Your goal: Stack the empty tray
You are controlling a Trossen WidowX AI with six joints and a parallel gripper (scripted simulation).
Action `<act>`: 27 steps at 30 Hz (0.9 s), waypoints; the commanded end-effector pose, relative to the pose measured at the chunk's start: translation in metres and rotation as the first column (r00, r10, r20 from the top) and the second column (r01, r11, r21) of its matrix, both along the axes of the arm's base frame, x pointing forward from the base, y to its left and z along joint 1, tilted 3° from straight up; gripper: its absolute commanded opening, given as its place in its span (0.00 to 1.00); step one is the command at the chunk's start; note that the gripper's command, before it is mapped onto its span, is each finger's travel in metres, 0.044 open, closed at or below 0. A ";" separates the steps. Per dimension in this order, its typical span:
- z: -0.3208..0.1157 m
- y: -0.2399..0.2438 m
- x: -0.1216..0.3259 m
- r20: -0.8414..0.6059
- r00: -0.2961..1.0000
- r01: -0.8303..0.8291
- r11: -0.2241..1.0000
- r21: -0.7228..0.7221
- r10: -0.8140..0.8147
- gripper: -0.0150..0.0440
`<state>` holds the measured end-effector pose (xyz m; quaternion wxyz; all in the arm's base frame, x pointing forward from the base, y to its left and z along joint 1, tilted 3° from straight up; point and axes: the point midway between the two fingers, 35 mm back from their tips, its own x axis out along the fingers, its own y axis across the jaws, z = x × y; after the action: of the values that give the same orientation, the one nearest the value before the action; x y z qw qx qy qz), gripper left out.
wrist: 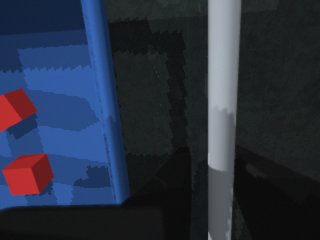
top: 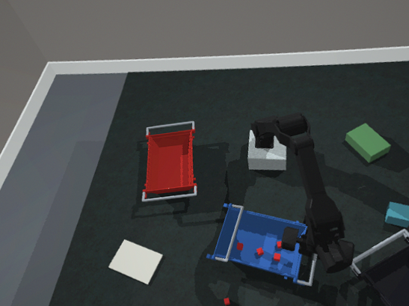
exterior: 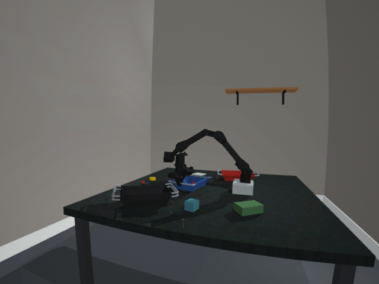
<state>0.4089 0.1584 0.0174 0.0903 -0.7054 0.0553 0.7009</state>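
The blue tray point(top: 264, 223) point(exterior: 194, 186) point(wrist: 101, 75) holds several small red blocks point(top: 259, 251) point(wrist: 29, 175). One wire bar point(top: 234, 233) lies across its top near the left end in the top view. Its other bar point(top: 313, 269) point(wrist: 223, 75) is swung out beyond the opposite end. My gripper point(exterior: 179, 184) point(wrist: 207, 155) points down there, slightly open, with that bar between its fingers but not clamped. The arm hides the fingertips in the top view. A red tray point(top: 169, 164) point(exterior: 235, 176) stands empty, bars out. A black tray point(top: 400, 277) point(exterior: 143, 200) also looks empty, partly cut off.
A loose red block point(top: 226, 301) point(exterior: 142, 181) lies beside the blue tray. A cream slab point(top: 135, 262), green block point(top: 367, 141) point(exterior: 248, 207), teal block point(top: 399, 214) point(exterior: 191, 205) and yellow piece point(exterior: 152, 178) lie around. The arm stands on a white base point(top: 267, 160) point(exterior: 242, 187).
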 end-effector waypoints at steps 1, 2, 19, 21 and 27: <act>0.001 -0.001 -0.001 0.000 1.000 -0.002 1.000 0.005 0.002 0.40; 0.004 -0.003 -0.001 0.000 1.000 -0.002 1.000 0.005 0.002 0.40; 0.028 -0.047 -0.010 -0.001 1.000 -0.002 1.000 0.001 0.002 0.40; 0.026 -0.053 -0.011 -0.001 1.000 -0.002 1.000 0.000 0.002 0.40; 0.010 -0.070 -0.015 -0.002 1.000 -0.002 1.000 -0.001 0.002 0.40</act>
<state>0.3975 0.0963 0.0365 0.0921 -0.7060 0.0557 0.7000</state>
